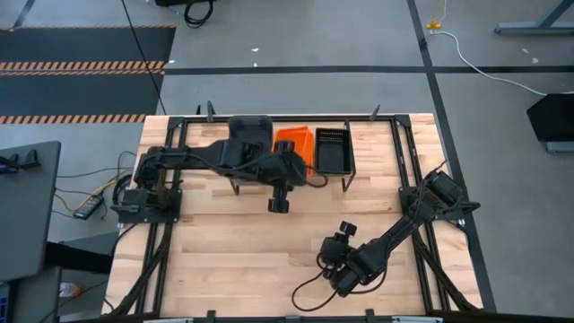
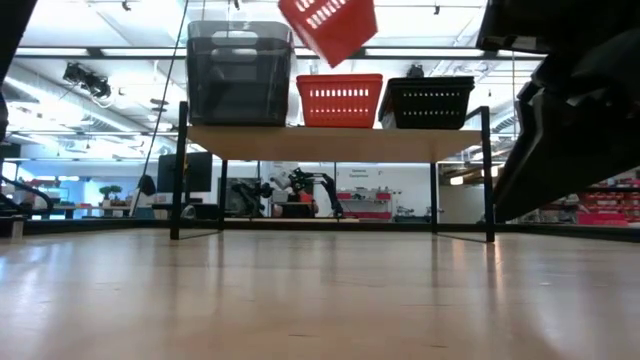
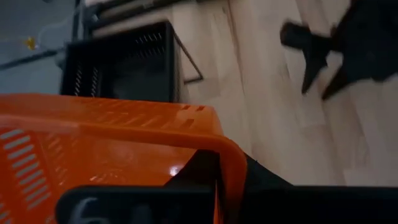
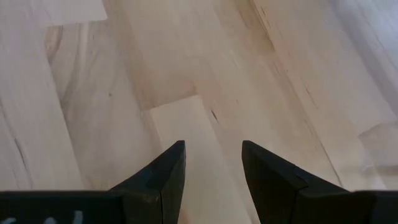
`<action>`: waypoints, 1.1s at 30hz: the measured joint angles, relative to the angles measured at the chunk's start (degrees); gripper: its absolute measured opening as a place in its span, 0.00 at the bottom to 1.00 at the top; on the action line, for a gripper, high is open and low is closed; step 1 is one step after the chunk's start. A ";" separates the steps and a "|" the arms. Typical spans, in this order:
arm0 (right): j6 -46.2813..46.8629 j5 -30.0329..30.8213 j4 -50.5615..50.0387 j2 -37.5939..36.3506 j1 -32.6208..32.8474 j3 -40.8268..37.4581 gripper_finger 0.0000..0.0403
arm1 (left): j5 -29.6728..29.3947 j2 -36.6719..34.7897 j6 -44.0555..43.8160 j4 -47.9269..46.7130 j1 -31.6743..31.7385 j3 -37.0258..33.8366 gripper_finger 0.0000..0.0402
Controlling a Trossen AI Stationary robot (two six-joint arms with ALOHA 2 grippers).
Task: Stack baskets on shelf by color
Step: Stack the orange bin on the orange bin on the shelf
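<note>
Jaws closed: left gripper (image 3: 205,177) pinches the orange mesh basket (image 2: 328,27) by its rim, tilted above the shelf (image 2: 335,143); right gripper (image 4: 213,163) stands parted, empty, over the tabletop.
Basket likely handles light, flexible and slot-walled; grip the rim's stiffer lip.

Shelf (image 2: 335,143) — a light wooden plank on thin black legs, standing at the table's far edge. Three stacks sit on it: grey baskets (image 2: 240,75) at one end, an orange mesh basket (image 2: 340,101) in the middle, black mesh baskets (image 2: 428,103) at the other end. A further orange basket (image 2: 328,27) hangs tilted in the air above the middle stack — clear of it, clamped at its rim.
</note>
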 joint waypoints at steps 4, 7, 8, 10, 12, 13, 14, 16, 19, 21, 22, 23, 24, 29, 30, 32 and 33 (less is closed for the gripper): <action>-0.03 -0.02 0.18 0.00 0.33 0.00 0.41 | 0.20 0.00 -0.01 5.13 0.98 0.00 0.02; -0.07 -0.06 0.16 0.00 0.30 0.00 0.41 | 0.26 0.44 -0.47 6.55 1.49 0.03 0.02; -0.08 -0.08 0.18 0.00 0.29 0.00 0.41 | 0.22 0.72 -0.78 6.59 1.49 0.04 0.02; -0.42 -0.06 0.24 0.00 0.29 0.00 0.41 | 0.20 1.33 -1.42 5.66 1.49 -0.02 0.02; -0.59 -0.02 0.24 0.00 0.29 0.00 0.41 | 0.19 2.03 -1.47 5.86 1.48 0.00 0.02; -0.97 0.04 0.26 0.00 0.28 0.00 0.41 | 0.14 2.19 -1.47 5.43 1.48 -0.01 0.02; -1.36 0.05 0.42 0.00 0.28 0.00 0.41 | 0.00 2.56 -1.49 5.24 1.47 -0.01 0.03; -1.68 0.07 0.79 0.00 0.28 -0.08 0.41 | -1.24 3.37 -1.24 6.54 1.64 0.04 0.04; -1.89 0.08 1.83 0.00 0.28 -0.81 0.41 | -2.91 3.91 -1.11 5.59 2.13 -0.07 0.09; -1.95 0.07 2.25 0.00 0.28 -1.74 0.41 | -3.08 4.07 -1.37 5.84 2.54 0.04 0.13; -1.94 0.06 3.39 0.00 0.28 -2.45 0.41 | -3.11 4.15 -1.64 5.24 2.75 0.03 0.15; -1.88 -0.01 4.59 0.00 0.28 -3.24 0.41 | -3.12 4.22 -1.96 5.17 2.96 0.00 0.16; -1.86 -0.05 5.04 0.00 0.28 -4.07 0.41 | -3.14 4.24 -2.37 5.32 3.16 0.00 0.18; -1.52 -0.49 9.56 0.04 0.28 -7.70 0.41 | -4.66 4.22 -3.02 5.24 3.37 0.00 0.25; -1.43 -0.54 10.48 0.06 0.28 -8.29 0.41 | -4.96 4.22 -3.02 5.24 3.35 0.00 0.26; -1.40 -0.33 11.71 0.00 0.28 -8.99 0.41 | -5.03 4.22 -2.97 5.27 3.31 0.00 0.28; -1.38 -0.20 11.98 -0.02 0.28 -9.19 0.41 | -5.03 4.22 -2.97 5.21 3.31 0.00 0.28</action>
